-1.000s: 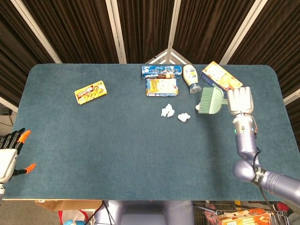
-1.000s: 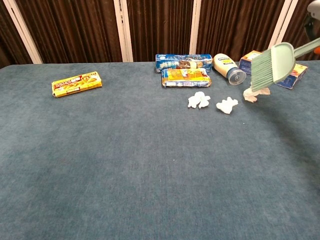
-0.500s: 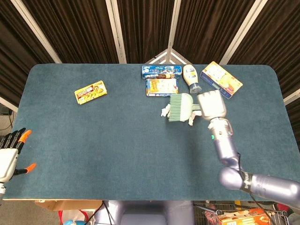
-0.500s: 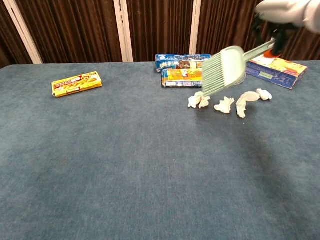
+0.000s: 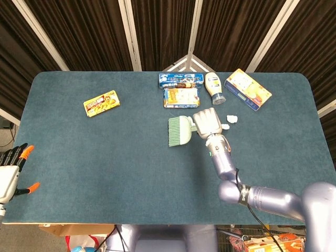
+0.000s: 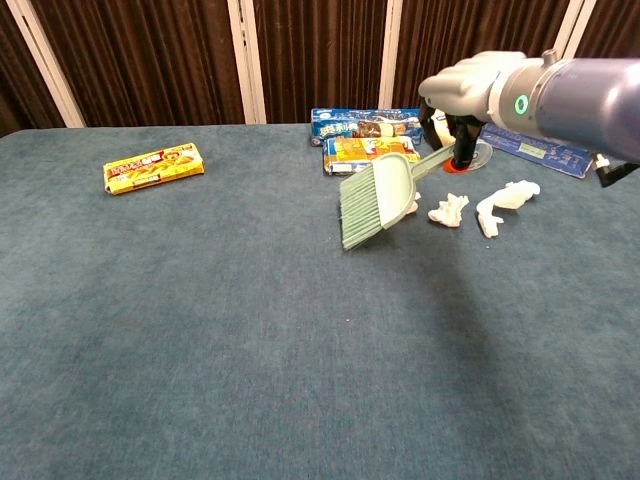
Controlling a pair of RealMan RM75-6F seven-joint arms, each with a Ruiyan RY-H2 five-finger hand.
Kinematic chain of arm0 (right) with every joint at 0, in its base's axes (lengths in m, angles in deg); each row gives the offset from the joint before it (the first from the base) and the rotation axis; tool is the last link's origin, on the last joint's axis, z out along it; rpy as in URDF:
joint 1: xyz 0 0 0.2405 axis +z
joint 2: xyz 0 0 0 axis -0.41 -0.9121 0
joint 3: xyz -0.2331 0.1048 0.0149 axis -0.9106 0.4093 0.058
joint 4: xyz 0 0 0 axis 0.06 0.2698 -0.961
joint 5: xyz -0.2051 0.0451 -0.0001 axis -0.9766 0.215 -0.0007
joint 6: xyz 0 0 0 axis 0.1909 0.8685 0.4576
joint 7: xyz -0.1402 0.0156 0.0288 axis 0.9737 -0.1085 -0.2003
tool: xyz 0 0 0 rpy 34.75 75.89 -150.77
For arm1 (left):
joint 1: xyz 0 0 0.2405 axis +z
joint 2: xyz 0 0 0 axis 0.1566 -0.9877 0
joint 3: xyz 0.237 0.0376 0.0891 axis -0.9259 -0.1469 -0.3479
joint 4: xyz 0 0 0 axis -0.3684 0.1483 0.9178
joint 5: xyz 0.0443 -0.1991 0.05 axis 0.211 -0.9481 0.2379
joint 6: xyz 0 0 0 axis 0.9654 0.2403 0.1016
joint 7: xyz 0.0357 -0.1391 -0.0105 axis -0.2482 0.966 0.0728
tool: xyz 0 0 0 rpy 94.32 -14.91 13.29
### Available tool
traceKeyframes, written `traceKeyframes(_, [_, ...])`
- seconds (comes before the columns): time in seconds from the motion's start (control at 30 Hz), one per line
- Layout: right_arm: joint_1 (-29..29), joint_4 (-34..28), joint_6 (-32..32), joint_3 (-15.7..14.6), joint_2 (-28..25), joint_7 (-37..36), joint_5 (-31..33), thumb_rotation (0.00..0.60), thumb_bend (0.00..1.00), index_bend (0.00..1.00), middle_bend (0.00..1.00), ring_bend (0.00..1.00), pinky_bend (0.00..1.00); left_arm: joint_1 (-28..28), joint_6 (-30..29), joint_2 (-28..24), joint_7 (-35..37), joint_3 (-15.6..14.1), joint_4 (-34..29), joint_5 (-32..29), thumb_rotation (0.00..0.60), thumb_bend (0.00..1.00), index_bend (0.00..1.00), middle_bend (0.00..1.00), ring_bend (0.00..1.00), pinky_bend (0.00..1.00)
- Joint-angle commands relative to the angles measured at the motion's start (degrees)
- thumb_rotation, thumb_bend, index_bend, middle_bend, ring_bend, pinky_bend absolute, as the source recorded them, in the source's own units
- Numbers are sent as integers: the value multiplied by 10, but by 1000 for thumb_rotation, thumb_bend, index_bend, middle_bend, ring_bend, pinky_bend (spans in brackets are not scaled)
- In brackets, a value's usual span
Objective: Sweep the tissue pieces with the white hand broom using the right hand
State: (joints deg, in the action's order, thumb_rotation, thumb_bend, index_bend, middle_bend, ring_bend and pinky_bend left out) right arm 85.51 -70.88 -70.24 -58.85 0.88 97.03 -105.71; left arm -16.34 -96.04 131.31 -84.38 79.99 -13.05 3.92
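Gripping the white hand broom point(image 6: 378, 201), the right hand point(image 6: 470, 95) has tissue pieces point(image 6: 505, 201) beside it.

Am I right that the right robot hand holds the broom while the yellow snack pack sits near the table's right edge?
Not quite. The right robot hand does hold the broom, but the yellow snack pack lies toward the table's left side, as the head view shows.

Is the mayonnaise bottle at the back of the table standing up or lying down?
Lying down. In the head view the mayonnaise bottle lies along the table, cap toward the robot, beside the blue box.
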Motion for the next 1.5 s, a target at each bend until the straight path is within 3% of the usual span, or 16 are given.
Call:
traceKeyframes(0.03, [5,37,13,-15,17,-5,11,600,691,892,926,988,972,-1,3,-1,-2,0,-1,-2,600,0,0,0,0,0])
traceKeyframes(0.2, [-3,69,8,-38,12,1,12,600,692,893,926,988,972,-1,2,-1,-4,1,-3,-4,600,0,0,0,0,0])
traceKeyframes(0.37, [-20,69,-17,-49,-26,4,14,600,691,893,926,988,972,0,0,-2,-3,1,-4,-5,600,0,0,0,0,0])
traceKeyframes(0.7, [-53,5,-83,-75,-130,52,48,600,691,893,926,988,972,1,-4,-1,-7,-1,-6,1,600,0,0,0,0,0])
traceKeyframes(0.83, [-73,-49,-117,-82,-180,49,39,600,692,893,926,988,972,3,-10,0,-10,-1,-6,3,600,0,0,0,0,0])
traceKeyframes(0.97, [-91,-109,-137,-76,-224,17,13,600,691,893,926,988,972,4,-14,1,-14,-1,-5,6,600,0,0,0,0,0])
traceKeyframes(1.17, [-135,-236,-167,-77,-298,-68,-89,600,691,893,926,988,972,7,-21,4,-19,-2,-3,9,600,0,0,0,0,0])
traceKeyframes(1.33, [-167,-298,-167,-100,-314,-112,-149,600,691,893,926,988,972,8,-23,6,-22,-3,-4,10,600,0,0,0,0,0])
traceKeyframes(1.5, [-201,-335,-156,-136,-291,-154,-220,600,691,893,926,988,972,8,-25,10,-31,-3,-4,11,600,0,0,0,0,0])
